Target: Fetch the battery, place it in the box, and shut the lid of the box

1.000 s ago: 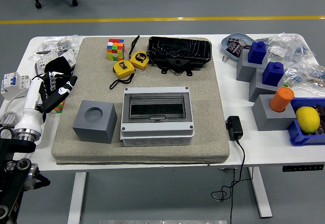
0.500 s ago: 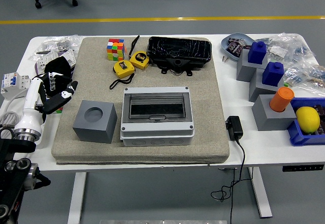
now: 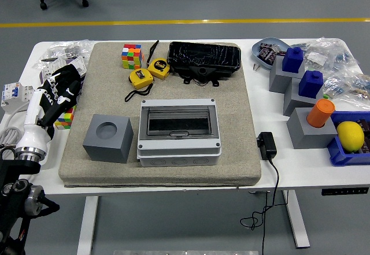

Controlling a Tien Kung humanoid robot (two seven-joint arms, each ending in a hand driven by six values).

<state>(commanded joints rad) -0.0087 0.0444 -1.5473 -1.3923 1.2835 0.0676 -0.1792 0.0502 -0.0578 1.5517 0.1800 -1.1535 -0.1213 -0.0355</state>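
Note:
The grey plastic box (image 3: 179,132) with a clear hinged lid lies in the middle of the beige mat (image 3: 231,93), and the lid looks down. Small dark wrapped packets lie in a blue dish (image 3: 267,51) at the back right. My left hand (image 3: 62,88), black with white marks, hovers over the mat's left edge, well left of the box. Its fingers are relaxed and hold nothing. My right hand is out of view.
A grey block with a round recess (image 3: 108,137) stands left of the box. Two yellow tape measures (image 3: 140,78), a colour cube (image 3: 132,55) and a black case (image 3: 204,60) lie behind it. Grey stands with blue blocks (image 3: 293,59), an orange cylinder (image 3: 320,112), a lemon (image 3: 350,135) and a black adapter (image 3: 266,144) are on the right.
My left hand has lifted and swung toward the table's far side. Its fingers, spread toward the right before, now point up and away. Nothing else has moved.

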